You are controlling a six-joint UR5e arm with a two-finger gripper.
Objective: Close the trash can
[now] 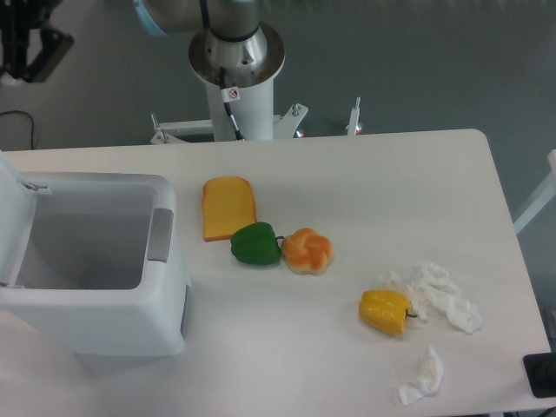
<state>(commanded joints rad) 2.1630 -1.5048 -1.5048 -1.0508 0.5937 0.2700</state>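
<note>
Still white boxy trash can (95, 313), lid raised

Pincer (24, 54) sat at the top-left corner of the view, mostly cut off by the frame edge. Only black finger parts showed; one dark finger (50, 50) angled down and inward. Couldn't tell how far apart the jaws stood. Nothing visible between them. Well to the pincer's right, the arm's silver base column (236, 62) stood upright with a white lower section. A light blue joint cover (161, 13) ran along the top edge between base and pincer.
</note>
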